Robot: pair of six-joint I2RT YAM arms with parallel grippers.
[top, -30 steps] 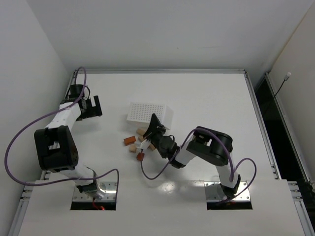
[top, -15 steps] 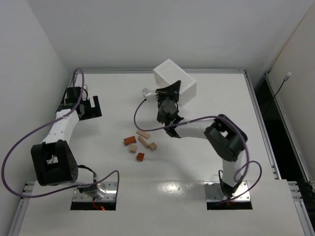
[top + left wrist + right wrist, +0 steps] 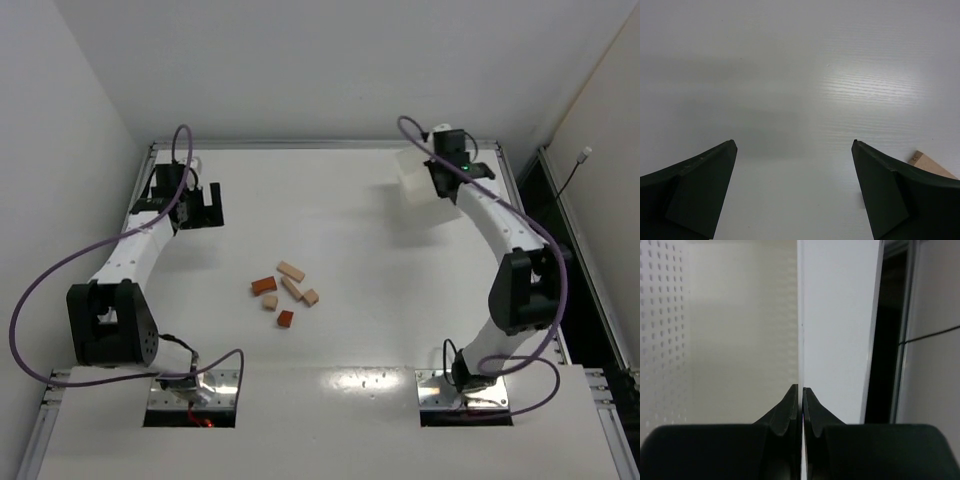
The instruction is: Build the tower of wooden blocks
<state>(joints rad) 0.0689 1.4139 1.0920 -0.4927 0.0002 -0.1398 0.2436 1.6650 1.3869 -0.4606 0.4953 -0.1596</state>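
Top view: the wood blocks lie loose on the white table, a bit left of frame centre and in a single layer, nothing stacked yet. Six pcs:
- a red-brown bar at the left of the cluster
- a tan bar at the upper edge
- a second tan bar just below it
- a tan cube at the right
- a small tan piece under the red-brown bar
- a red-brown cube lowest, slightly apart from the rest

The left gripper sits in the upper left of the top view, well apart from the blocks, w/ jaws spread wide & nothing between them. Its wrist cam shows both dark fingers at the lower corners w/ bare table between. One tan block corner peeks in at lower right, behind the right-hand finger; which block it is can't be told.

The right gripper is up in the top-right corner of the top view, near the table's far edge. It's closed on the white box, which hangs just left of the wrist, tilted & blurred. In the right wrist cam the two fingertips meet at centre bottom, pinching a thin wall edge that runs straight up the frame. A perforated wall of the box fills the left side, w/ a plain inner face next to it. The box is well apart from the block cluster.
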